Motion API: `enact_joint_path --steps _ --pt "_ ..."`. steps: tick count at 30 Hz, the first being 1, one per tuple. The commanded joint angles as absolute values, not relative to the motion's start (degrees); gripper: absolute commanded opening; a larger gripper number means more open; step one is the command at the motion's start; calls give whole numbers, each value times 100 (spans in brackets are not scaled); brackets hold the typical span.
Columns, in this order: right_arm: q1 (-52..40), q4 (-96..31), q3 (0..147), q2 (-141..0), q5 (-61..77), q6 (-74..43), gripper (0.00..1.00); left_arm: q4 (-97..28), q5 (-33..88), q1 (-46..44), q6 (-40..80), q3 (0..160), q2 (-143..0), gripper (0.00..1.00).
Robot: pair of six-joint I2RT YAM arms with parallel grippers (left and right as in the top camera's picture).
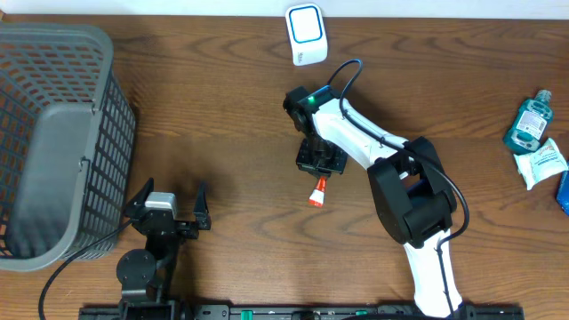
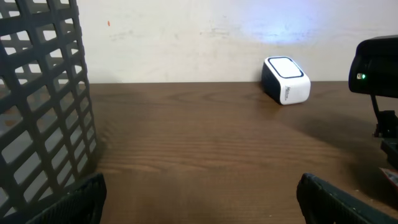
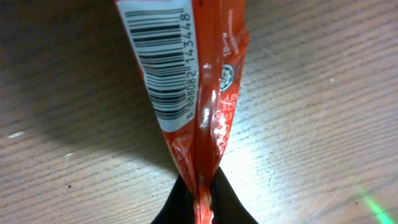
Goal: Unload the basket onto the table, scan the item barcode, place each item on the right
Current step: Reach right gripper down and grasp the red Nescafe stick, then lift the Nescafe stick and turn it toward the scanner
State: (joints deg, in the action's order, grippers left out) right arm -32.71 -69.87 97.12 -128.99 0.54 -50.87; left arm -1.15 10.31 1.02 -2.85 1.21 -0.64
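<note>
While right gripper (image 3: pixel 200 202) pinches the packet (image 3: pixel 186 81), pickup is still under way | barcode (image 3: pixel 165 62) not yet at scanner (image 1: pixel 305 34) | left gripper (image 1: pixel 169 203) wide apart, empty

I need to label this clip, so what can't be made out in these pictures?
The orange packet: right wrist view, its top is cut off by the frame edge; overhead, the right gripper covers most of it.
The blue item: overhead, cut off by the right edge; unidentifiable.
The scanner: left wrist view, side lettering too small to read.
The basket: overhead, cut off by the left edge.
</note>
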Motion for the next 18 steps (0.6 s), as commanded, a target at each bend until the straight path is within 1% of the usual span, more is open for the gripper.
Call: enact_joint_path --steps 1,5,11,13,17,18 --pt "-3310 -6987 9701 -13124 -91 -5085 1 -298 1087 89 -316 23 -62 98" --pt "-3310 -7050 9955 -13045 -91 -4405 1 -298 1087 89 -316 23 -62 98" --pt "-3310 -7717 10388 -12735 -180 -4099 1 -298 1087 89 -316 23 -62 98" --pt "-3310 -7588 10394 -12709 -185 -3457 1 -298 1087 89 -316 23 -62 98" --pt "-3339 -7384 10287 -12717 -298 -1328 1 -298 1087 89 -316 23 -62 98" --pt "-3339 -7463 10241 -12717 -447 -882 3 -298 1087 89 -316 23 -62 98"
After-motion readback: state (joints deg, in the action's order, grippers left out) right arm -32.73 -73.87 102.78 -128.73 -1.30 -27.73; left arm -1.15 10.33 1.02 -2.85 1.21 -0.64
